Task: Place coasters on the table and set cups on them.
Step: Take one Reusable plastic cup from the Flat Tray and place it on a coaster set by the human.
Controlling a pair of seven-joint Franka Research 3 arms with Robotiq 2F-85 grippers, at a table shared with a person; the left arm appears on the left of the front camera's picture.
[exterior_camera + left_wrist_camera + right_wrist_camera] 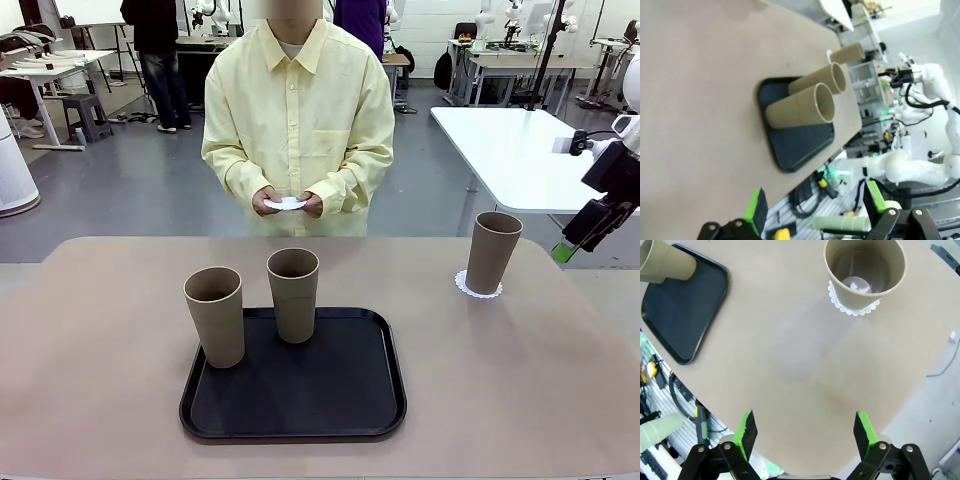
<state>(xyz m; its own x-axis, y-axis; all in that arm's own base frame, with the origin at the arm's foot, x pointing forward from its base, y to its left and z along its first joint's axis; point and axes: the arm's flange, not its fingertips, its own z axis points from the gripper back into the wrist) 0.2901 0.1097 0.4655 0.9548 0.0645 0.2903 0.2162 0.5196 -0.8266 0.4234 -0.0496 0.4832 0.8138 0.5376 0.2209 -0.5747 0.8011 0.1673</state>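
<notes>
One cup point(491, 252) stands upright on a lacy white coaster point(478, 288) at the right of the beige table point(520, 380). Two more cups point(215, 316) point(293, 294) stand on the black tray point(300, 400). The person at the far side holds another coaster point(288, 203) in both hands. My right gripper point(566, 250) hangs open just right of the cup on the coaster, apart from it. From the right wrist I look down into that cup point(865, 270) on its coaster point(852, 309), beyond my open gripper point(805, 432). My left gripper point(815, 205) is open and holds nothing, off the table's edge, with the tray cups point(800, 107) ahead.
A white table point(520, 150) stands behind at the right. The tray point(680, 310) lies near the table's front edge, and bare tabletop point(700, 100) spreads on both sides of it. Cables and equipment sit below the table's near edge.
</notes>
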